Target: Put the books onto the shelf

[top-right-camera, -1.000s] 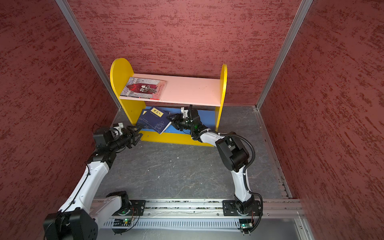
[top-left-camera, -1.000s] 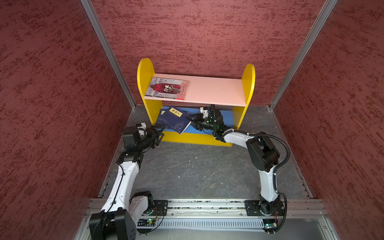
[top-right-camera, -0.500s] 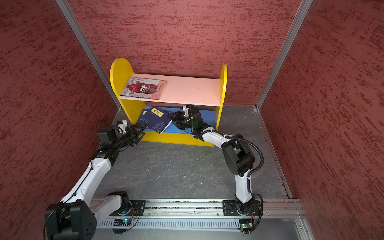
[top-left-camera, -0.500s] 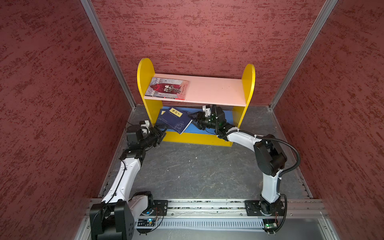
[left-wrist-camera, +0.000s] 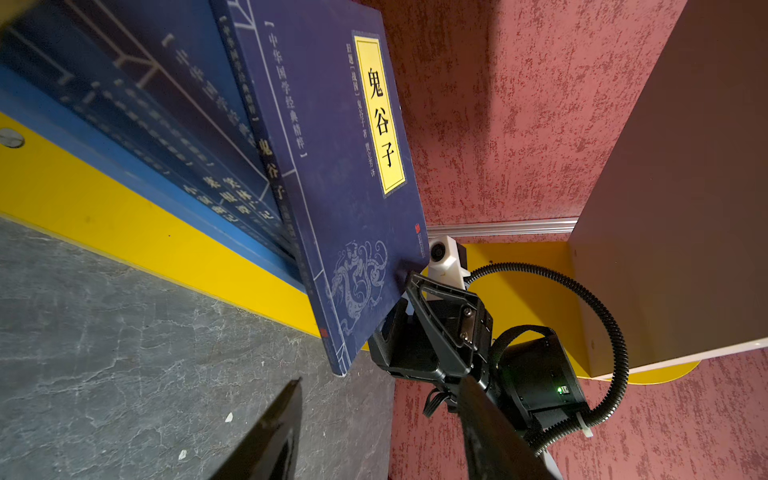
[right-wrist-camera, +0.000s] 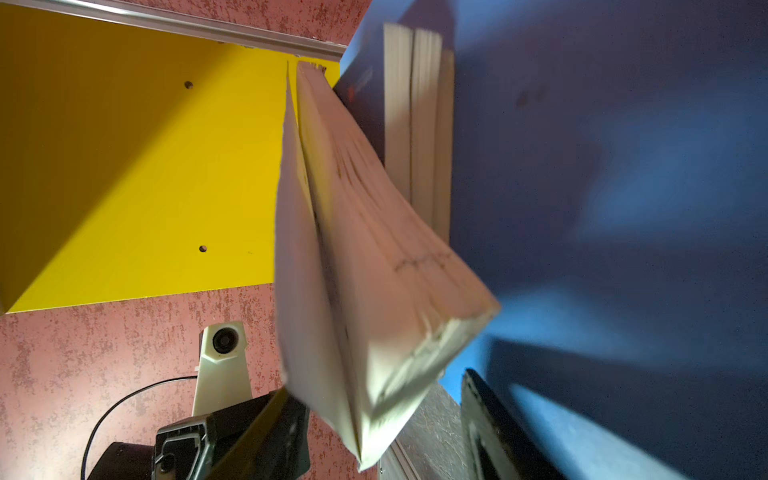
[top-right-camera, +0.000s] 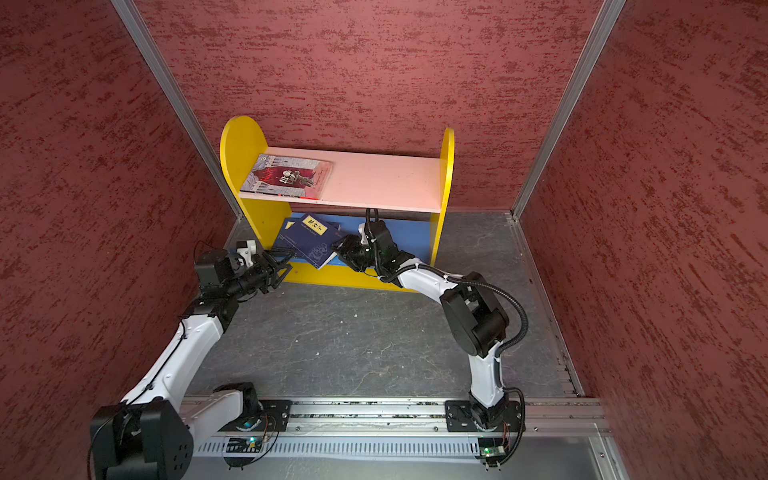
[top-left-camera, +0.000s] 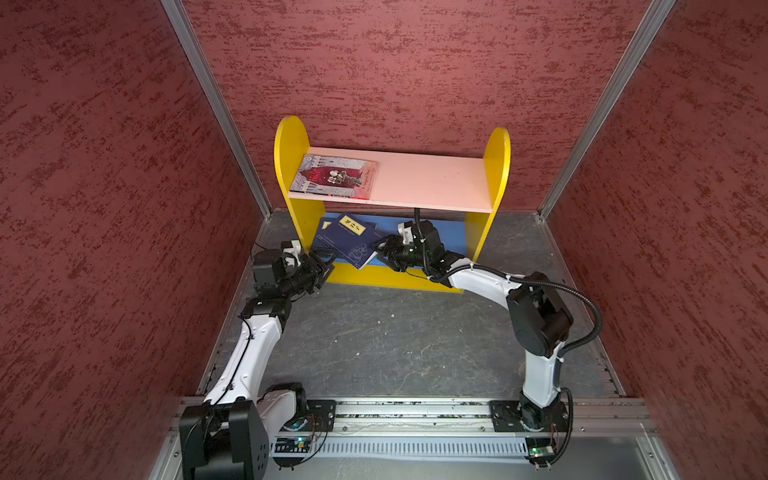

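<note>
The navy books [top-left-camera: 347, 241] lie stacked at the left end of the shelf's [top-left-camera: 496, 166] blue lower board [top-left-camera: 451, 235], and the top one is skewed past its front edge. The red-and-grey book [top-left-camera: 334, 178] lies flat on the pink upper board [top-left-camera: 432, 183]. The right tool [top-left-camera: 380, 251] straddles that jutting corner with its jaws apart. The left tool [top-left-camera: 328, 268] hangs wide and empty nearby. The tabletop [top-left-camera: 395, 340] is grey and veined, and the walls [top-left-camera: 395, 62] are red-brown and textured.

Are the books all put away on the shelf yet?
Nearly. The red-and-grey book lies on the pink board. The navy books are on the blue board, but the top one pokes out crooked. The right hand is open at its corner, the left hand open nearby. Straightening is left.
</note>
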Available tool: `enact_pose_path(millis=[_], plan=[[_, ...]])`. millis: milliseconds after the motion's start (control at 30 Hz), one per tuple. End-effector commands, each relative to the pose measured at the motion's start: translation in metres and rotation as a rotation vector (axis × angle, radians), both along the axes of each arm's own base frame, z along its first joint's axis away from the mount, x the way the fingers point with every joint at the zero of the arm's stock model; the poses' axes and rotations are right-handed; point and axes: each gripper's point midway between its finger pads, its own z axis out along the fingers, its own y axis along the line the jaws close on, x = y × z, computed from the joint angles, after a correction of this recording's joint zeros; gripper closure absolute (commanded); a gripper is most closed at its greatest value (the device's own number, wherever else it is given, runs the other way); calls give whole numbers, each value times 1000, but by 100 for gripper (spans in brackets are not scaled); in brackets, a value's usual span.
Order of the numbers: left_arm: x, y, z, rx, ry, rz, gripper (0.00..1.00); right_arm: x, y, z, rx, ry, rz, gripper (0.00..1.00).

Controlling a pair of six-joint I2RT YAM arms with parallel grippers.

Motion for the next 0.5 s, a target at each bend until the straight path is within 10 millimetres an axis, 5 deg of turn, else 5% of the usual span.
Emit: enact_pose_path(millis=[0,467], plan=[[-1,-4,7,-6,-28,-19,40,-1,0,21,38,-40,-16,41],[-2,-1,5,-21,-16,-14,40,5,3,13,43,-59,-27,74]])
